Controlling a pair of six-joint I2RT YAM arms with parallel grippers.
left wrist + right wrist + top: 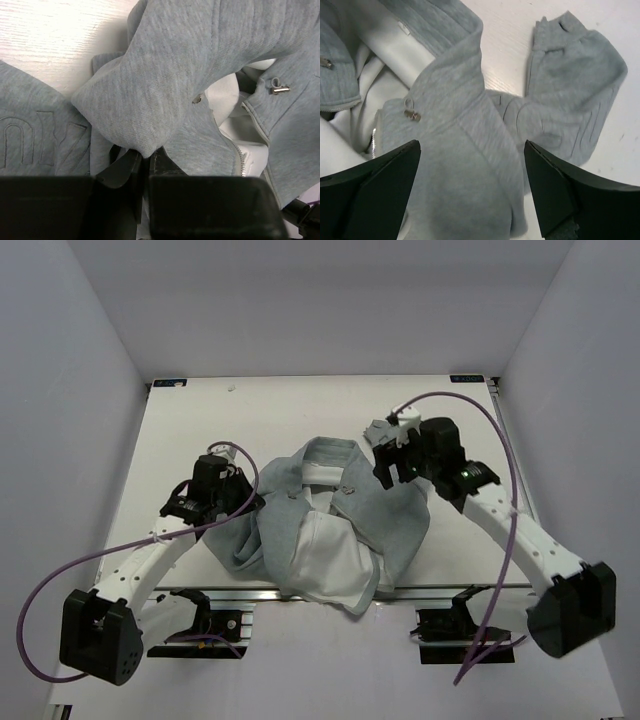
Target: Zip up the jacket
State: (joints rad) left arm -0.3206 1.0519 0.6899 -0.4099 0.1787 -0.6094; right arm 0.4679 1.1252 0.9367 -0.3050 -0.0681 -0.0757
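The light grey-green fleece jacket (335,505) lies crumpled in the middle of the white tabletop (200,420). Its soft napped cloth is folded open on the smooth white lining (330,555), and one ribbed-cuffed sleeve (570,75) is bent beside it. The right gripper (470,147) hangs with its jaws wide apart above the front panel. The left gripper (145,160) has its two black fingers nearly together at a fleece fold; whether they pinch it, I cannot tell.

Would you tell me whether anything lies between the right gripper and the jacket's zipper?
Nothing separate does. The right gripper is open over the jacket, above its grey front. The zipper runs just beside it, mostly hidden by the garment's own folds.
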